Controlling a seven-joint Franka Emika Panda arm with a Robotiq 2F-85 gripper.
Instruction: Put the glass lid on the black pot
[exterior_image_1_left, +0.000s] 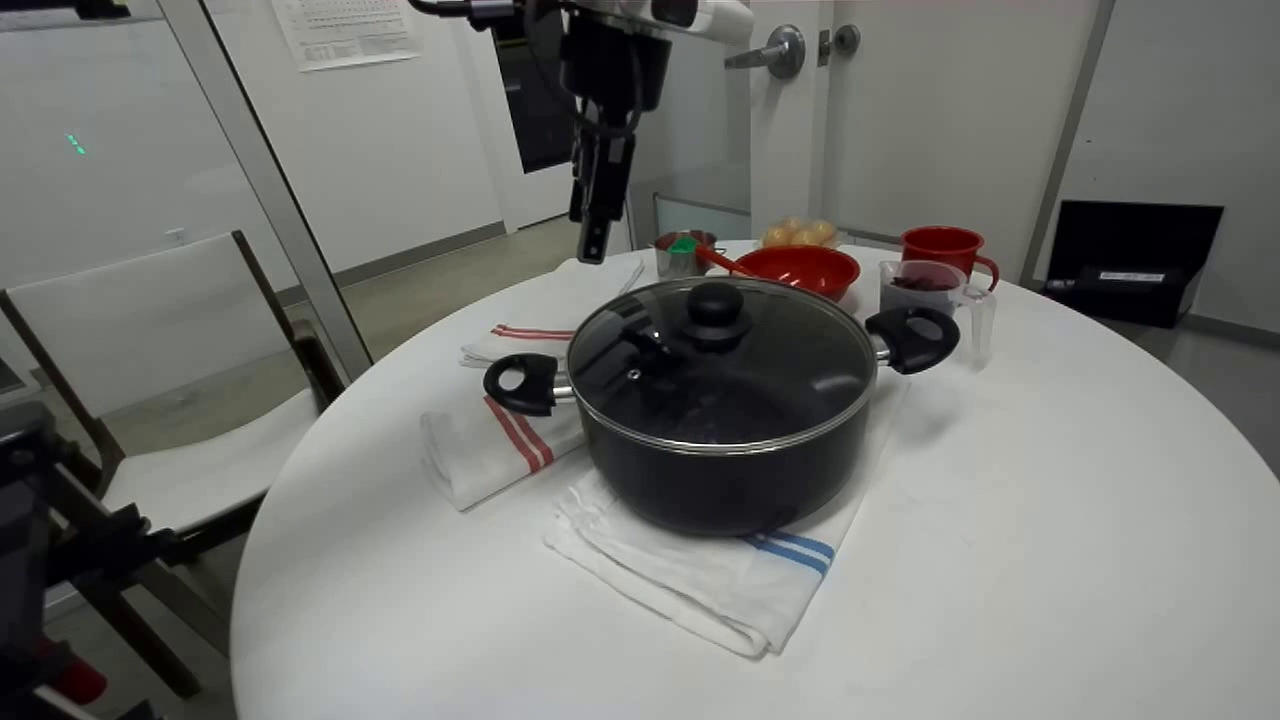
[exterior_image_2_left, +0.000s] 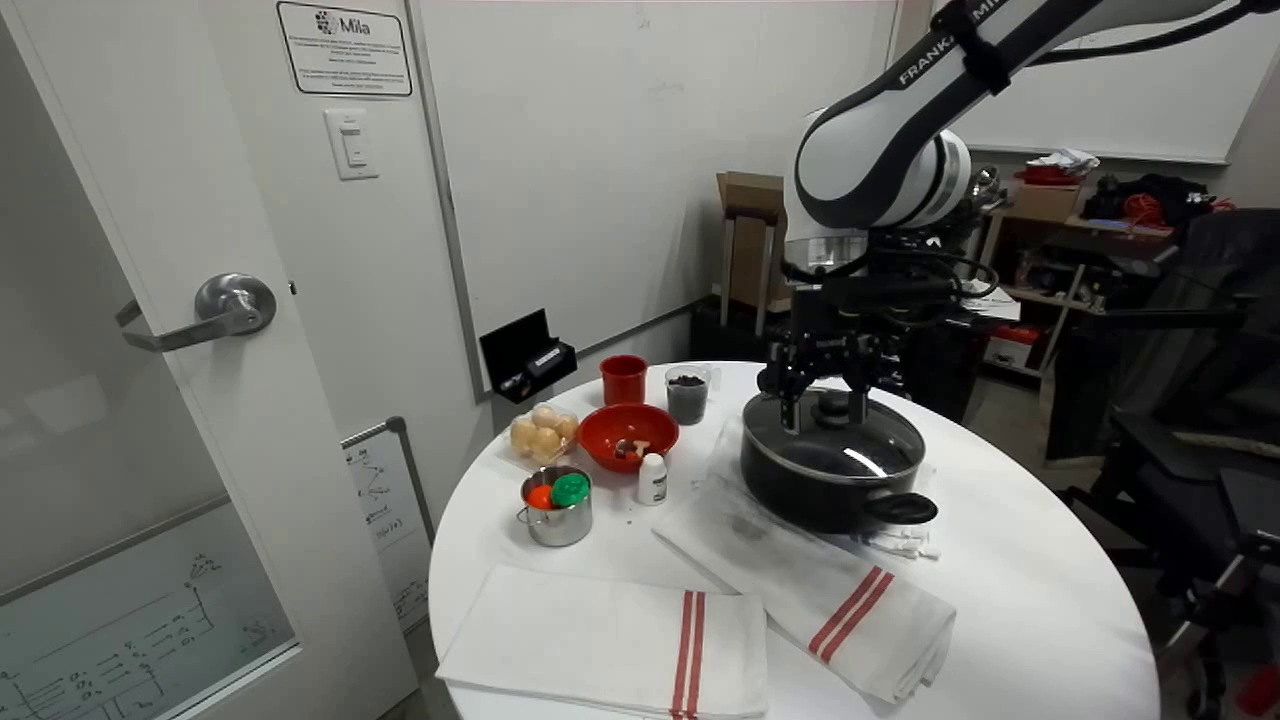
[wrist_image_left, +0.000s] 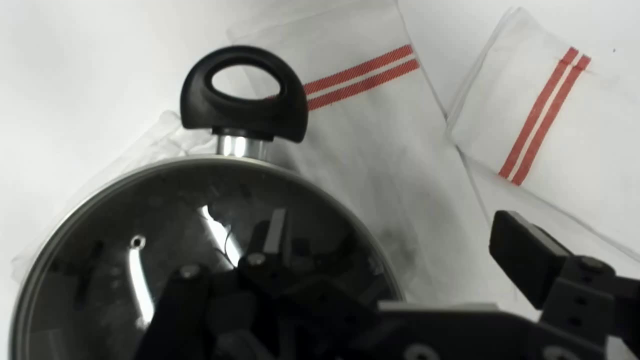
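On the table (exterior_image_1_left: 1080, 520) a towel (exterior_image_1_left: 690, 595) lies under the pot (exterior_image_1_left: 730, 490), likely as padding, and my pincer (exterior_image_2_left: 824, 410) hangs above, spread and empty, presumably because the lid (exterior_image_1_left: 725, 370) already covers the pot.

Re glass lid (exterior_image_1_left: 725, 385): round, dark see-thru, w/ thin metal rim, sm. metal-ringed hole & blk knob at ctr. Sits lvl on black pot (exterior_image_1_left: 720, 490), knob up, covering the mouth, flush w/ pot's edge as far as visible. Shows bright reflections. Re black pot: wide, deep, plain blk outside; stands upright on folded white towel (exterior_image_1_left: 690, 590) w/ blue stripes, atop round white table (exterior_image_1_left: 1050, 480). Has 2 blk loop hdls on short metal stems, on opp. sides. Only partly visible in wrist view, w/ 1 hdl showing.
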